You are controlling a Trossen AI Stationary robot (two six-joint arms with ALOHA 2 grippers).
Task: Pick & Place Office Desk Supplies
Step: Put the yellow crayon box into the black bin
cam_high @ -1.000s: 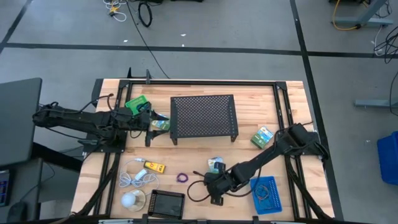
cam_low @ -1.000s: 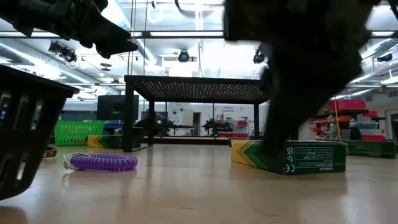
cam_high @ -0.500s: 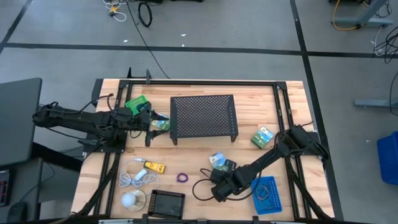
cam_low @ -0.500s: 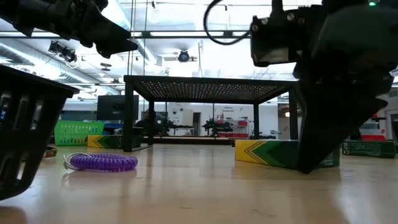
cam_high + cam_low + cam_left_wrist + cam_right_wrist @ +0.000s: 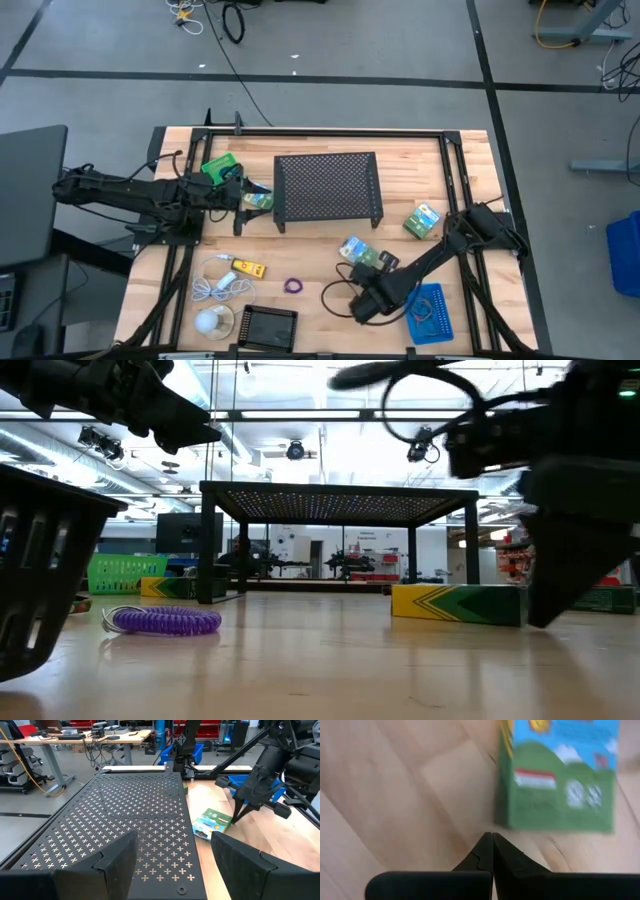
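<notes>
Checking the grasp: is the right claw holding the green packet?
No; the right claw is shut and empty, with the green packet lying on the table beyond its tips.

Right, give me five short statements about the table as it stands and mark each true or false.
1. The right hand is shut and holds nothing. True.
2. The green crayon box lies on the table in front of the mesh stand. True.
3. The purple coil lies inside the blue tray. False: it lies on the bare wood, left of the right arm.
4. The left hand is shut. False: its fingers stand open, by the mesh stand's left side.
5. The black tray sits at the table's front edge. True.
</notes>
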